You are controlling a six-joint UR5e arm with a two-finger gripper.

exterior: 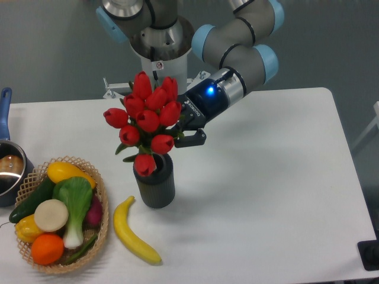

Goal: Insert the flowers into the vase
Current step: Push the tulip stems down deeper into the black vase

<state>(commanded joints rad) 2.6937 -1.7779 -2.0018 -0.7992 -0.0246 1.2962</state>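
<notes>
One gripper is clenching the flowers, holding them upright above the vase, lowest bud sitting at its mouth; a banana is lying beside the vase

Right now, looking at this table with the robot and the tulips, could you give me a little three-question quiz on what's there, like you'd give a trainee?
1. True or false: the flowers have their stems down in the mouth of the vase.
2. What lies on the table just in front of the vase? A) a banana B) a spoon C) a cup
3. Fill in: the wicker basket of vegetables sits to the ____ of the vase in the picture.

Key
1. True; the lowest bud hangs at the vase's rim, and the gripper is at the bunch, its fingers visible at the right side.
2. A, the banana.
3. Left.
</notes>
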